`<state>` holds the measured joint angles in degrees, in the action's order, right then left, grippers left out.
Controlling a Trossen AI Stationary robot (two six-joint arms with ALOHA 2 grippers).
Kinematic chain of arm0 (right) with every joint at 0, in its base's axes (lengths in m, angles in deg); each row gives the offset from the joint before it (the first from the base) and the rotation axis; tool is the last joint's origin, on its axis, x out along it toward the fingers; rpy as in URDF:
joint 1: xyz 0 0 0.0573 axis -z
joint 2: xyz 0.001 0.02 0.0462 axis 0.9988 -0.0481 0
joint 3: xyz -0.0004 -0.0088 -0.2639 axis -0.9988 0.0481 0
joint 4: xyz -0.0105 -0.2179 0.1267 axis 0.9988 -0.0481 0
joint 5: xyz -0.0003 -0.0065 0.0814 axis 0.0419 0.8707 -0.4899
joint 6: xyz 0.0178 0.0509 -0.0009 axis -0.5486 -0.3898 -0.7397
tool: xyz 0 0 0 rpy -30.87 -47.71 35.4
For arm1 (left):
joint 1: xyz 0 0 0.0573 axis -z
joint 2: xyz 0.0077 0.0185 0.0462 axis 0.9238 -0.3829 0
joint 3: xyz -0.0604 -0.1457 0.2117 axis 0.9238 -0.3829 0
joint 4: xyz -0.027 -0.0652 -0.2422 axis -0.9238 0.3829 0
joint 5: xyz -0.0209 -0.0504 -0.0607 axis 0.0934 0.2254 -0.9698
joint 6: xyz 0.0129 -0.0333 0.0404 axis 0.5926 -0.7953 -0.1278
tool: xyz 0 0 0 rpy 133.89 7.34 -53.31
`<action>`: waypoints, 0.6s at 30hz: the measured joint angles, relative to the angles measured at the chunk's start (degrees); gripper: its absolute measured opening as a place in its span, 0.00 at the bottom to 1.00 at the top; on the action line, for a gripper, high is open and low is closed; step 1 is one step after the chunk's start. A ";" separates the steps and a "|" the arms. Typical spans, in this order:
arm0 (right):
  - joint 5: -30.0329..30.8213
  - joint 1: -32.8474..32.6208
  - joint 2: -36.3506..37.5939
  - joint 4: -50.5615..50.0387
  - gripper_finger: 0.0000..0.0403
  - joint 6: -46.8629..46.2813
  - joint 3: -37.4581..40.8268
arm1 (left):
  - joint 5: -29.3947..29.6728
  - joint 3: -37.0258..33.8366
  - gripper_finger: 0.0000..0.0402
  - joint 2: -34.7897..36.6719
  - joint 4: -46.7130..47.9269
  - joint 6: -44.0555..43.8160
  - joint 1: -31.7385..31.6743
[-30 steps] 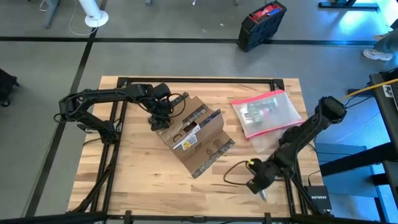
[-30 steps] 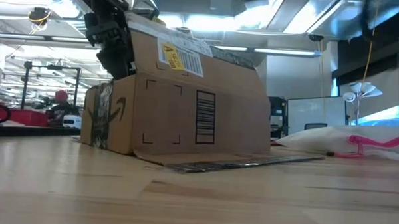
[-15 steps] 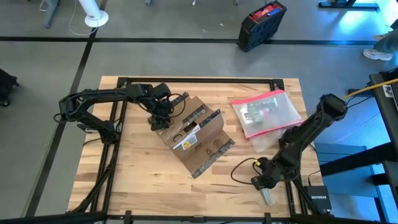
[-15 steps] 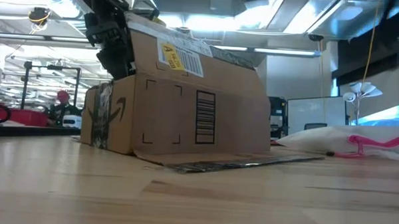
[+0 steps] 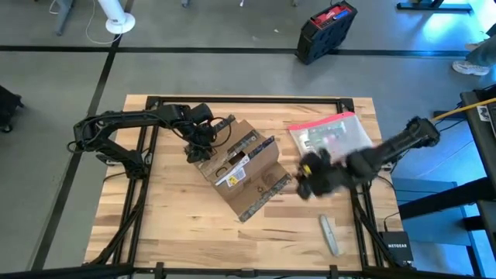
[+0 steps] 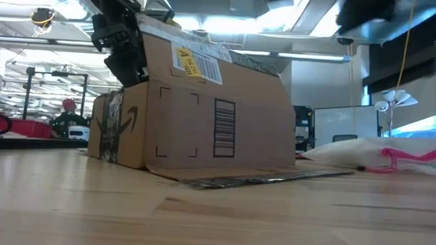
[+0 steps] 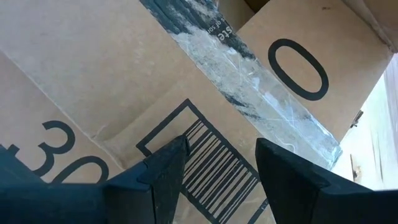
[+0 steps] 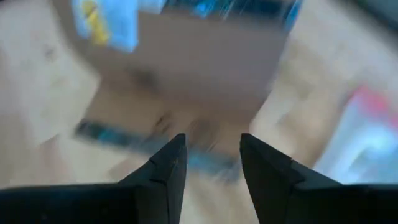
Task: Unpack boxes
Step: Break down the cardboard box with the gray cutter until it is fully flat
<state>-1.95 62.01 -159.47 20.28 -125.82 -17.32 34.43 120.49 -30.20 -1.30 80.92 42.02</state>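
The right arm is motion-blurred in the high view, so the right gripper [image 5: 308, 172] reads only as a dark smear just off the box's right flap; its own wrist view is smeared too, though the two fingers [image 8: 163, 169] clearly stand apart with nothing between them. The cardboard box [image 5: 242, 167] sits near the middle of the wooden table [image 5: 170, 225], turned at an angle, flaps open (interior only partly visible from the high view). In the low view it shows its smile logo, a barcode label and a yellow-and-white sticker near the top edge. The left gripper [image 5: 200, 147] is at the box's upper-left corner; in the left wrist view its fingers [image 7: 166, 169] are parted, with printed cardboard and a strip of torn tape filling the frame behind them. Whether they pinch a flap edge cannot be made out. A clear pouch with a pink-red edge [image 5: 335, 139] lies right of the box, partly covered by the right arm. A small grey tool [image 5: 329, 234] lies on the table near the front right edge, apart from both grippers.
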 joint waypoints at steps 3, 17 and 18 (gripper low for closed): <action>-2.81 10.94 0.00 4.08 0.35 15.20 -1.72 | 0.02 0.00 0.48 0.00 0.07 -0.39 0.20; -43.74 41.21 -8.31 22.06 0.35 49.43 -2.28 | 0.15 0.09 0.48 0.04 1.46 -1.57 4.55; -45.07 41.26 -9.33 22.21 0.35 50.75 -2.27 | 0.13 0.09 0.48 0.04 1.46 -1.68 4.89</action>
<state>-47.02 103.27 -168.80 42.48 -75.07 -19.59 34.57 120.58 -30.16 0.16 79.25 46.91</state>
